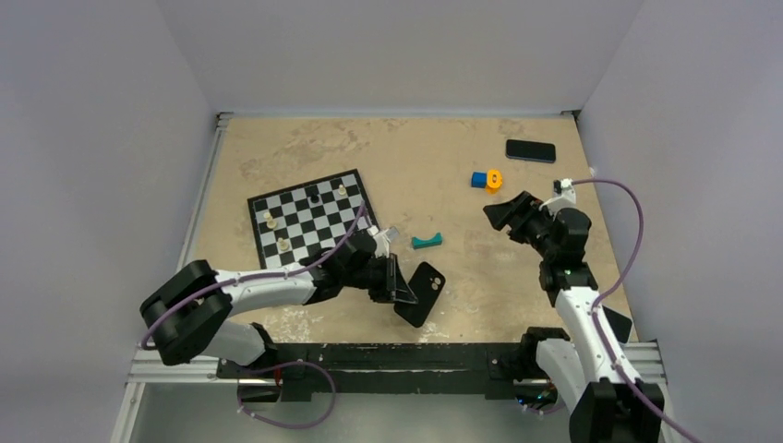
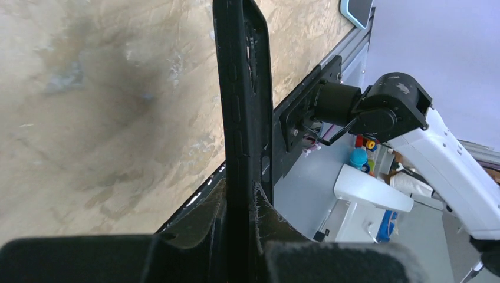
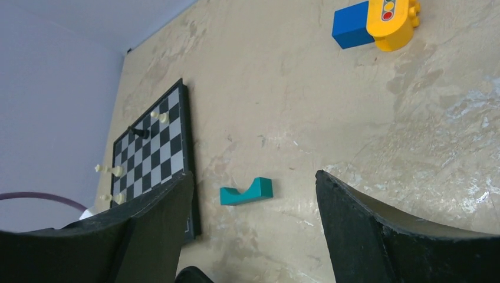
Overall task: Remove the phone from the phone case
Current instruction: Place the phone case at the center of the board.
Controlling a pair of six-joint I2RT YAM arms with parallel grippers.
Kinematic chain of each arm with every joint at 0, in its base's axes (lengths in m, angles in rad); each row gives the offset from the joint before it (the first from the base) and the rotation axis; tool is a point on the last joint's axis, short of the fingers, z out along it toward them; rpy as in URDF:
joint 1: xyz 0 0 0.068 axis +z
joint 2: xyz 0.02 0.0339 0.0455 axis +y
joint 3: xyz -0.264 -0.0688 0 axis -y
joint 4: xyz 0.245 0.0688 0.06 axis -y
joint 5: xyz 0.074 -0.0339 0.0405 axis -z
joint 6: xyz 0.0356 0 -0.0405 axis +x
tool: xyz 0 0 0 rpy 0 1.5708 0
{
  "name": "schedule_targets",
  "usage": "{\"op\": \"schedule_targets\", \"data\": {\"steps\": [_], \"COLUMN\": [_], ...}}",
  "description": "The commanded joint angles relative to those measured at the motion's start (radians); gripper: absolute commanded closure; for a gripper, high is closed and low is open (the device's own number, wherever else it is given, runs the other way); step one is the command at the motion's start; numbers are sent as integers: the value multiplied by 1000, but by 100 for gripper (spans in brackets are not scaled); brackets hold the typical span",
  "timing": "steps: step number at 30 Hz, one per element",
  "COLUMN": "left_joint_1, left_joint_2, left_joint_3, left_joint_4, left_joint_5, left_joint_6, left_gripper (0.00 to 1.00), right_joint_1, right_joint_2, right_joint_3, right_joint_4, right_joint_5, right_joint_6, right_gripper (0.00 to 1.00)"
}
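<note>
Left gripper [image 2: 242, 247] clenched the seemingly empty phone case [image 1: 425, 291] nearly flat at near centre, right gripper [image 3: 253, 177] hung released, the phone [image 2: 357, 10] apparently lay near the right edge, so the case wanted lowering flat before release.

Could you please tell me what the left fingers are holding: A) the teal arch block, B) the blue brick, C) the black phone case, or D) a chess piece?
C: the left fingers are shut on the edge of the phone case, as the left wrist view shows.
</note>
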Motion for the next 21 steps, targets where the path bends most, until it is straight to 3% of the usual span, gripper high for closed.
{"op": "schedule_targets", "data": {"steps": [1, 9, 10, 13, 18, 19, 21], "left_joint_1": [-67, -72, -70, -51, -32, -32, -31], "left_joint_2": [54, 165, 177, 192, 143, 125, 74], "left_joint_3": [11, 99, 114, 133, 140, 139, 138], "left_joint_4": [188, 122, 99, 38, -123, -174, -249], "left_joint_5": [-56, -118, -120, -127, -150, -156, -167], "left_joint_6": [-80, -89, -78, -53, 27, 42, 64], "left_gripper": [100, 100, 95, 71, 18, 10, 5], "right_joint_1": [5, 5, 6, 5, 5, 6, 5], "right_joint_2": [-117, -117, -117, -130, -199, -204, -202], "right_joint_3": [1, 97, 111, 153, 186, 194, 206], "right_joint_4": [-94, -243, -273, -380, -493, -507, -523], "right_joint_5": [-40, -68, -67, -23, 105, 119, 126], "right_joint_6": [-62, -99, -112, -156, -217, -221, -212], "right_gripper": [20, 23, 23, 21, 17, 17, 16]}}
